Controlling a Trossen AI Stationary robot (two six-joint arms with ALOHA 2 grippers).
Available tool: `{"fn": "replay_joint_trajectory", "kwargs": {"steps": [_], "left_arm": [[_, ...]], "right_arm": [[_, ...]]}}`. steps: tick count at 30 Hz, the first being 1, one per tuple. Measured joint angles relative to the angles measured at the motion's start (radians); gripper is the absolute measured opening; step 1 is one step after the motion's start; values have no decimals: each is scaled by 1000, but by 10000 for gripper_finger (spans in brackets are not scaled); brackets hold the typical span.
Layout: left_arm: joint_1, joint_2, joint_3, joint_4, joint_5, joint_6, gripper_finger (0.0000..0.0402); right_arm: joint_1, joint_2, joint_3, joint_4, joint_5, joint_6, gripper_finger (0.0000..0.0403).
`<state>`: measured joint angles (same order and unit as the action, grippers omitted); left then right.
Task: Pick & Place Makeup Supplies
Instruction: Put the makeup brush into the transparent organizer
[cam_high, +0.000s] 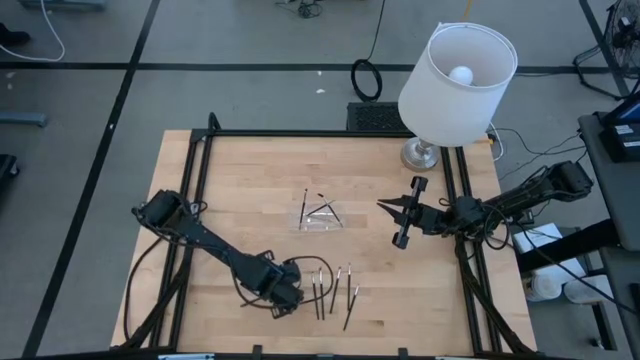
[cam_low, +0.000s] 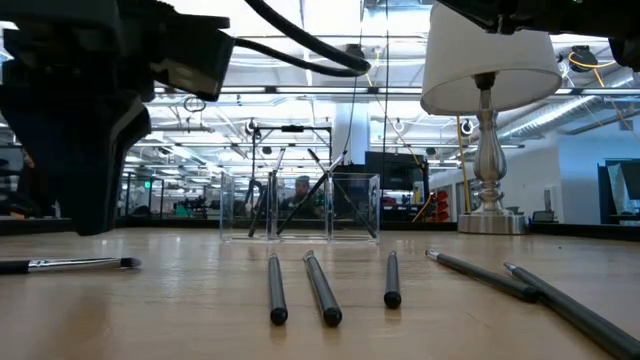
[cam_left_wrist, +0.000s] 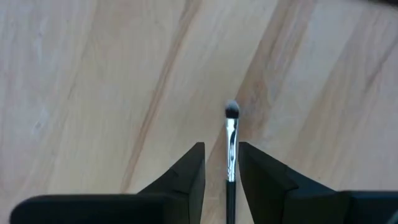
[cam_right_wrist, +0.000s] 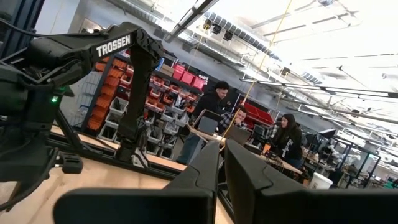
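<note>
My left gripper (cam_left_wrist: 222, 146) hangs open near the table's front edge, left of centre (cam_high: 288, 292), pointing down. A makeup brush (cam_left_wrist: 231, 134) with a dark handle, silver ferrule and dark tip lies flat on the wood (cam_low: 70, 264) between and below the fingers, untouched. Several more dark makeup sticks (cam_high: 335, 288) lie flat just to its right (cam_low: 322, 290). A clear plastic tray (cam_high: 320, 220) at mid-table holds a few sticks. My right gripper (cam_high: 384, 206) waits shut, raised above the table right of the tray (cam_right_wrist: 222, 152).
A table lamp with a white shade (cam_high: 455, 75) stands on its silver base (cam_high: 420, 153) at the far right. A black frame rail (cam_high: 330, 133) borders the table. Cables loop beside the left arm (cam_high: 250, 295). People sit at a desk in the room beyond (cam_right_wrist: 217, 102).
</note>
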<state>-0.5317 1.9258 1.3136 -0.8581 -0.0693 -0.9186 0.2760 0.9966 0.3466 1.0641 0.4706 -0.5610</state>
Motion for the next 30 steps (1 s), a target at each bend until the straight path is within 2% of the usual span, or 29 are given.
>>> {"fn": "replay_joint_trajectory", "kwargs": {"steps": [12,30], "left_arm": [[39,0,3,118,-2,165,104],[32,32,5,98,-1,158,104]], "right_arm": [[0,0,0,0,0,0,20],[0,0,0,0,0,-1,20]]}}
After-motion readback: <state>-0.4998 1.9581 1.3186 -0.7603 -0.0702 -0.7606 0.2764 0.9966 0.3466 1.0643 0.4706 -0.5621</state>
